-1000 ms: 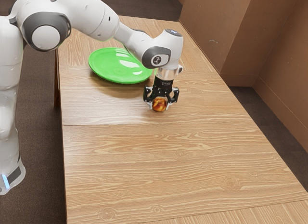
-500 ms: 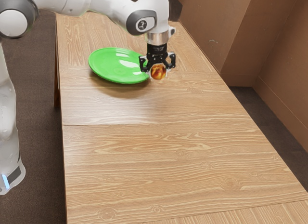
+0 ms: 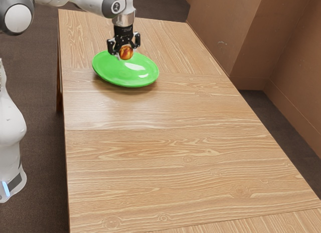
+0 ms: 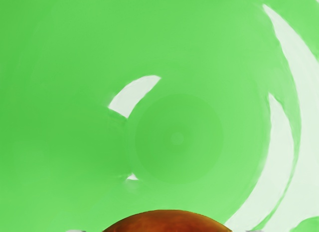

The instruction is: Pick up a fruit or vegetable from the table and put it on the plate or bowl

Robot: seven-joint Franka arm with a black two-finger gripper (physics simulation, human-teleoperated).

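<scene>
Fruit [image 3: 126,52] moved from beside the green plate [image 3: 138,75] to above it, upper left of frame, since half a second ago; pinched at its middle by the jaws. Judged light, firm, smooth; round, so may roll on release.

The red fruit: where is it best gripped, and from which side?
Across its widest middle, from straight above, as the pincer holds the red fruit now. It is round, so two opposite sides sit evenly in that grip, and the green plate lies under it.
</scene>
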